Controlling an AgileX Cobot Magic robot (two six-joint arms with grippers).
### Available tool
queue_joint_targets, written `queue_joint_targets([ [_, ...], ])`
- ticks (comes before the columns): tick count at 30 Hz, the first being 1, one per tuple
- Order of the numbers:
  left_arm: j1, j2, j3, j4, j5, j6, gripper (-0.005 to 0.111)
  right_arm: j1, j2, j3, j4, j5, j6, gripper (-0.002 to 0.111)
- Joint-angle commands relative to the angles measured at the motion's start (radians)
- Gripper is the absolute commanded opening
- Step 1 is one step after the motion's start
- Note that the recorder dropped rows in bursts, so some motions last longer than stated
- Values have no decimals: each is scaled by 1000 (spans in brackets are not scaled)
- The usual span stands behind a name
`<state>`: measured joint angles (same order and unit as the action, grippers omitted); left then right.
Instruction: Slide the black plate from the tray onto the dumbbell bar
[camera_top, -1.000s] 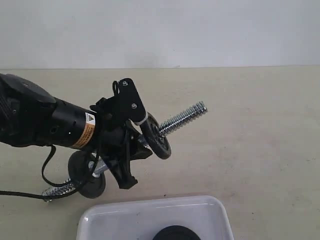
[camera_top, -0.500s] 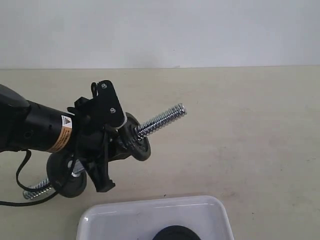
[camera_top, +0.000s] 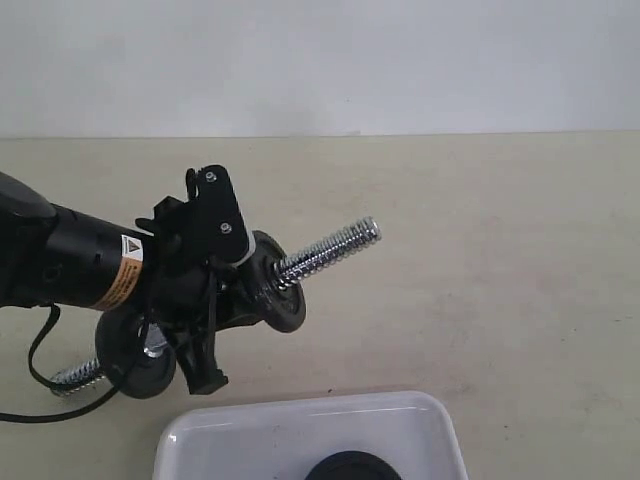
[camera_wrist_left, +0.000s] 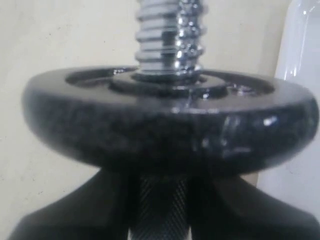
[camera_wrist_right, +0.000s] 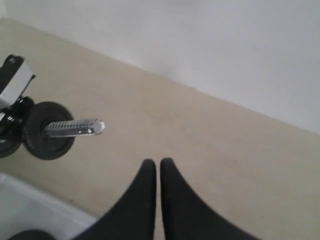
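**One black plate (camera_top: 352, 466) in the tray (camera_top: 432, 418), mostly out of frame**

The plate lies flat in the white tray at the near edge of the desk (camera_top: 500, 250), well apart from the dumbbell bar (camera_top: 330, 248). I judge it to be solid metal: heavy for its size, rigid, and not fragile. Its matte coat should grip fairly well. The glossy tray under it looks slick, so a sideways push may make it skid. Lying flat, it would best be pinched across its edge or hooked through the centre hole.

The left jaws are clamped on the bar's knurled middle, between an upper disc (camera_top: 278, 295) and a lower disc (camera_top: 135, 358). They hold the bar tilted, with one threaded end free and raised. The right jaws are pressed together on nothing, above the desk near the tray.

Only the plate's upper arc shows, and its hole cannot be seen. The bar's lower end is partly hidden behind the lower disc. The right jaws fall outside the exterior view.
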<state>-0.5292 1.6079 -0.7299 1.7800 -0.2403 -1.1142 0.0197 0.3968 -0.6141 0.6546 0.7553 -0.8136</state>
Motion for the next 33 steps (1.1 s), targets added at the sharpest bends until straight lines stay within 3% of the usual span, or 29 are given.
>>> queue_joint_targets([
  [1, 1, -49, 4, -36, 5, -2, 4, 0, 73, -2, 55, 169, -17, 1],
  [6, 1, -49, 10, -36, 14, -2, 4, 4, 131, -2, 127, 270, -93, 1],
  [14, 1, -49, 10, -36, 36, -5, 4, 79, 218, 102, 119, 271, -77, 1],
  [22, 1, -49, 10, -36, 81, -29, 4, 173, 243, 167, 118, 115, -47, 0],
  [28, 1, -49, 10, -36, 92, -34, 4, 211, 310, 155, -94, -51, 238, 0],
  [33, 1, -49, 10, -36, 92, -37, 4, 211, 473, 77, -298, -31, 477, 0],
])
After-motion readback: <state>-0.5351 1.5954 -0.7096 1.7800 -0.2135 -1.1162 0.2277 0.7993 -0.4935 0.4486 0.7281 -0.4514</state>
